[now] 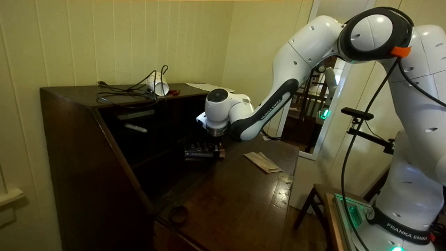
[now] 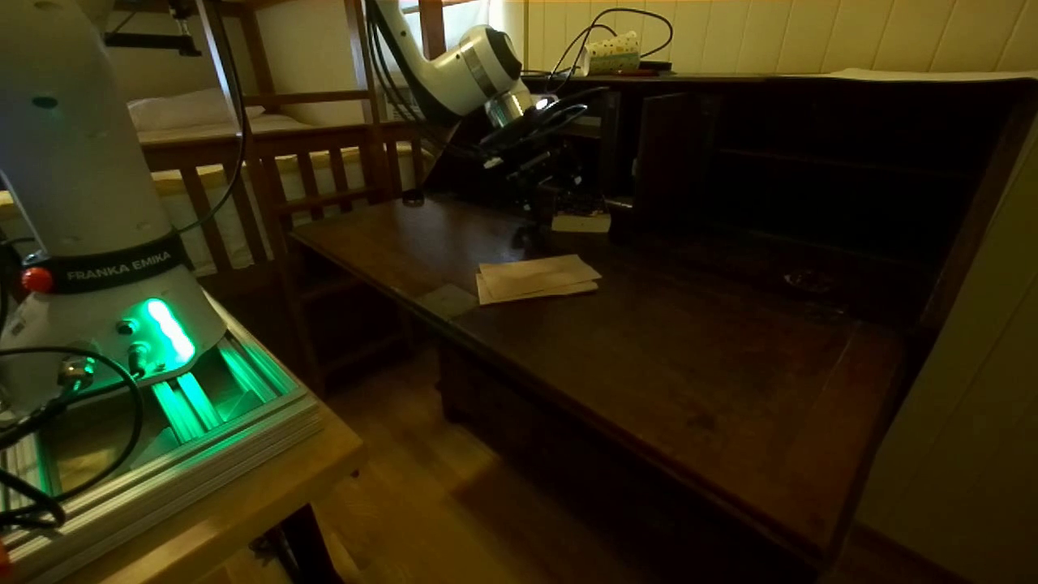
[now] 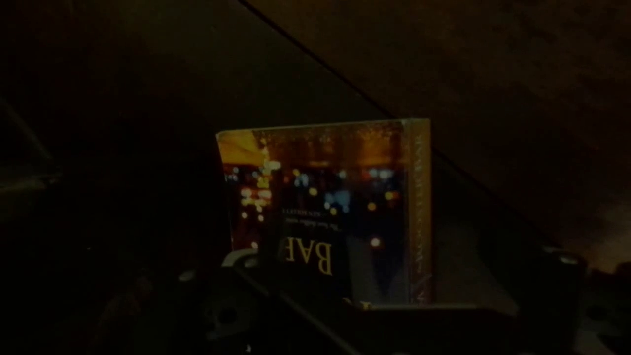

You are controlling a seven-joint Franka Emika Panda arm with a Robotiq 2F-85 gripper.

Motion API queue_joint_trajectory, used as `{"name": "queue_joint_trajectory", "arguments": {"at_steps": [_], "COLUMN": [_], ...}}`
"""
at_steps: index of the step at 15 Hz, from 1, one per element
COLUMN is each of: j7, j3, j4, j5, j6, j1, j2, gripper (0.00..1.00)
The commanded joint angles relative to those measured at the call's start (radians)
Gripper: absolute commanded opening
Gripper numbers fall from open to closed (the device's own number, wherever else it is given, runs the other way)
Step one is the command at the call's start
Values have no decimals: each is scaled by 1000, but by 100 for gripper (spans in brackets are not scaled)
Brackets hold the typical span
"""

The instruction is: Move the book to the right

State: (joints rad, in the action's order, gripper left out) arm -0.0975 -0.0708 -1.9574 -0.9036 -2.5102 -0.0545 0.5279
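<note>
The book [image 3: 320, 197] has a dark cover with orange and pale light spots and gold letters upside down; its orange-brown spine is on the right in the wrist view. It lies at the desk's inner recess, and it shows in both exterior views [image 1: 199, 153] [image 2: 581, 222]. My gripper [image 2: 551, 188] is low over the book, pointing down. In the wrist view the gripper [image 3: 402, 264] is dark, its fingers wide apart, the left one overlapping the book's near left part and the right one beyond the spine. Whether a finger touches the book cannot be told. The book's near end is hidden.
A pale beige flat pad [image 1: 263, 162] lies on the desk [image 2: 689, 349] near the front edge. Dark shelves and dividers [image 2: 677, 154] stand behind the book. A cup [image 1: 158, 83] with cables and a white sheet [image 1: 209, 87] lie on the desk's top. A dark ring [image 1: 178, 214] lies on the desk.
</note>
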Motion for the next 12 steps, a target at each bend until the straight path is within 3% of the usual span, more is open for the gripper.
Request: {"name": "queue_joint_trajectory", "arguments": {"at_steps": [1,9,12], "j7": [-21,-45,7], "j3": [-18,-68,-50], "j4": [10,121,172], "j5": [6,-65,-20], "j6": [-35,-29,20], "j1": [19,72,69], "j2": [5,99,148], "gripper": [100,100,100]}}
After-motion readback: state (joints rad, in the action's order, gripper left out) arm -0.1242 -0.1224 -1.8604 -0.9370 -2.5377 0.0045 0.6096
